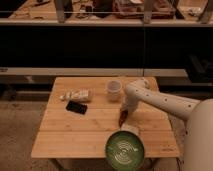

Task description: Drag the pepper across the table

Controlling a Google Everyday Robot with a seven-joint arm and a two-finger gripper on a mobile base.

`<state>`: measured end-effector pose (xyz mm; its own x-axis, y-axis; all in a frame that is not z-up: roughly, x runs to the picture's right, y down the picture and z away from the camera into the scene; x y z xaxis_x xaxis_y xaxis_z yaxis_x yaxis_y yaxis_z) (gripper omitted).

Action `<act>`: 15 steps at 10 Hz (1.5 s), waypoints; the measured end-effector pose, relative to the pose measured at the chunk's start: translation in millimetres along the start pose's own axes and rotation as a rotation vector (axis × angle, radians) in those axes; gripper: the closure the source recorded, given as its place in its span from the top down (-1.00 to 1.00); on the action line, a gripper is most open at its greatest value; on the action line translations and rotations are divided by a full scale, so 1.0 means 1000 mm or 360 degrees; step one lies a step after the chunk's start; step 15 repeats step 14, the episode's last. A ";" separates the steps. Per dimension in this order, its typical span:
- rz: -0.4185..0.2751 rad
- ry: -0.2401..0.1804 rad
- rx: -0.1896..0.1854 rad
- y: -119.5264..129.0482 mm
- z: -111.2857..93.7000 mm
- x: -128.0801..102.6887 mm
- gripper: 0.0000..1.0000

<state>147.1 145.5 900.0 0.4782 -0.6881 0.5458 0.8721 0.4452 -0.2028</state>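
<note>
The pepper [122,118] is a small dark red chili shape held in my gripper over the light wooden table [65,135], right of the middle. My gripper [124,112] points down right over the pepper's upper end and holds it. The white arm reaches in from the right and bends at an elbow [139,90] above the gripper. The gripper's tip is hidden against the pepper.
A green ribbed plate [124,149] sits at the front edge just below the pepper, with a small white object [131,129] at its rim. A white cup [113,89] stands behind the pepper. A black phone [76,107] and a white bottle on its side lie to the left.
</note>
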 end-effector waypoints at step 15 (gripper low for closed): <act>0.0436 -0.0061 -0.0147 0.156 -0.012 0.024 -0.15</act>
